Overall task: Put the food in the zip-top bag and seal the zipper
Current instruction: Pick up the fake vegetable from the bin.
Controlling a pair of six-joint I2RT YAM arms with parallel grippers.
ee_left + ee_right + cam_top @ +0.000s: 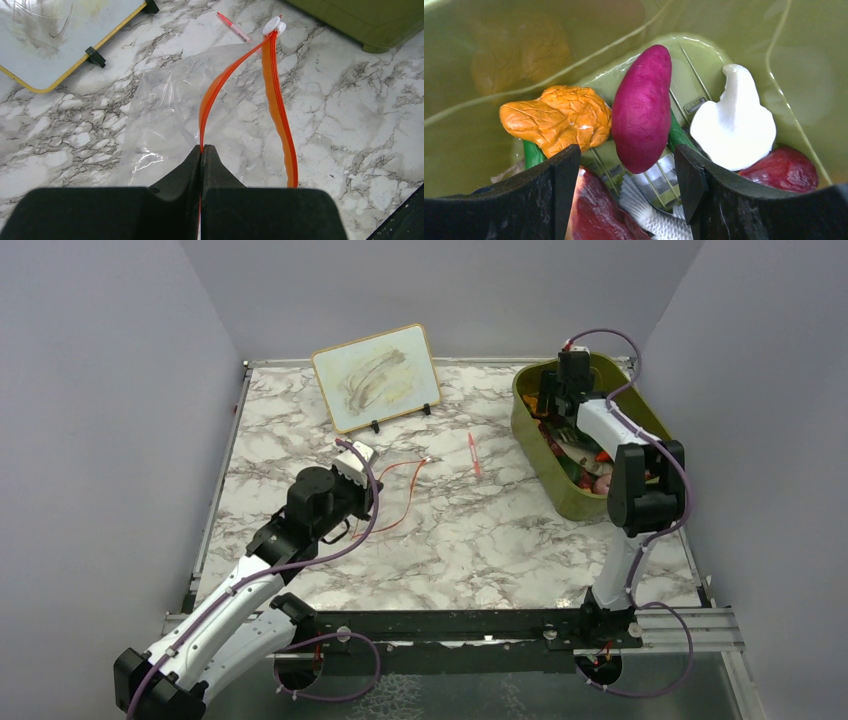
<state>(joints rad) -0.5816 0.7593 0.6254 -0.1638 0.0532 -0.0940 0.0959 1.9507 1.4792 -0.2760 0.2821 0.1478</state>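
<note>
The clear zip-top bag [165, 110] hangs floppy from my left gripper over the marble table, mouth open. Its red-orange zipper [277, 110] splits into two strips that meet at a white slider [274, 25]. My left gripper [202, 149] is shut on the left strip; in the top view it [372, 480] sits beside the zipper [405, 468]. My right gripper [626, 160] is open inside the olive-green bin [535, 440], just above the food: a purple sweet potato [641, 112] between the fingers, an orange wrinkled piece [556, 117], a white mushroom [734, 122], dark red pieces [784, 167] and a fish [649, 210].
A thin red-pink pen [473, 455] lies between the bag and the bin. A small whiteboard [375, 375] stands on its stand at the back of the table. Grey walls close in on three sides. The bin's corner shows in the left wrist view [380, 20].
</note>
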